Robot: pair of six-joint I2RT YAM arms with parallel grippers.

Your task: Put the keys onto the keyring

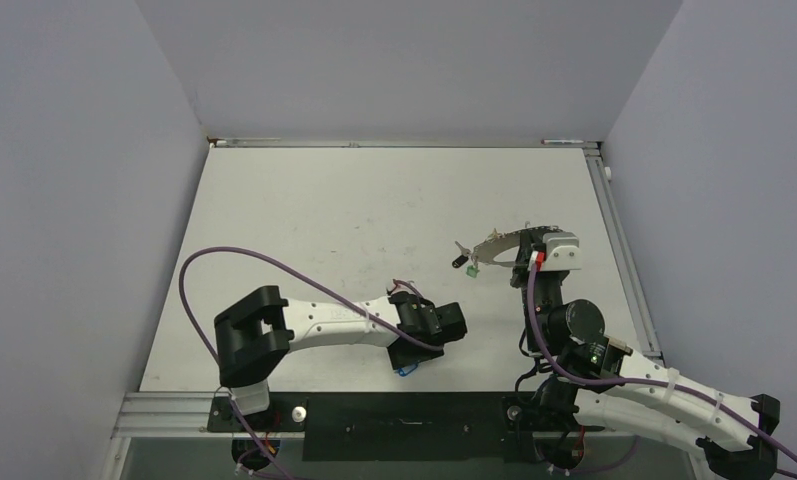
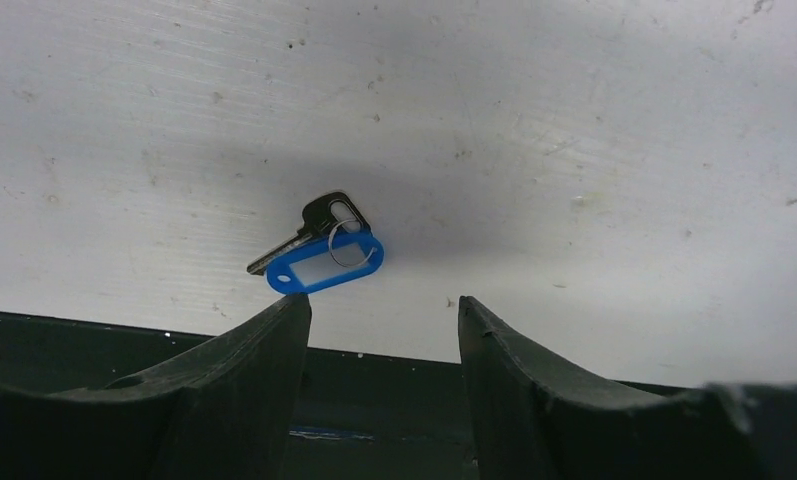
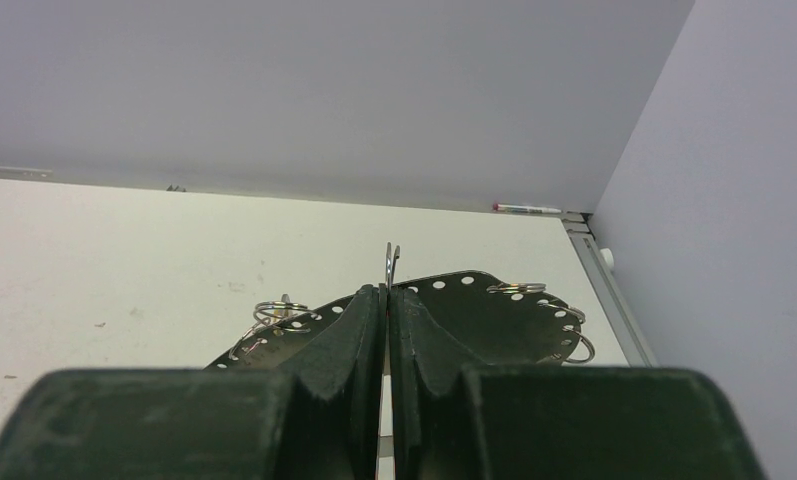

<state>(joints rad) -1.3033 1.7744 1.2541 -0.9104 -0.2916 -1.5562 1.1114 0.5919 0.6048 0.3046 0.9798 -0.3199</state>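
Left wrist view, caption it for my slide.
Open left gripper poised near a black-headed key with a blue tag on the white table.

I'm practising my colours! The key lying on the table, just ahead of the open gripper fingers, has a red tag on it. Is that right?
Not quite. The tag is blue, not red, as the left wrist view shows. The rest is right: the key lies on the table, just ahead of the open left gripper.

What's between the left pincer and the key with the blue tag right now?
Nothing. The left wrist view shows only bare table between the open left pincer and the key, which lies just beyond one fingertip.
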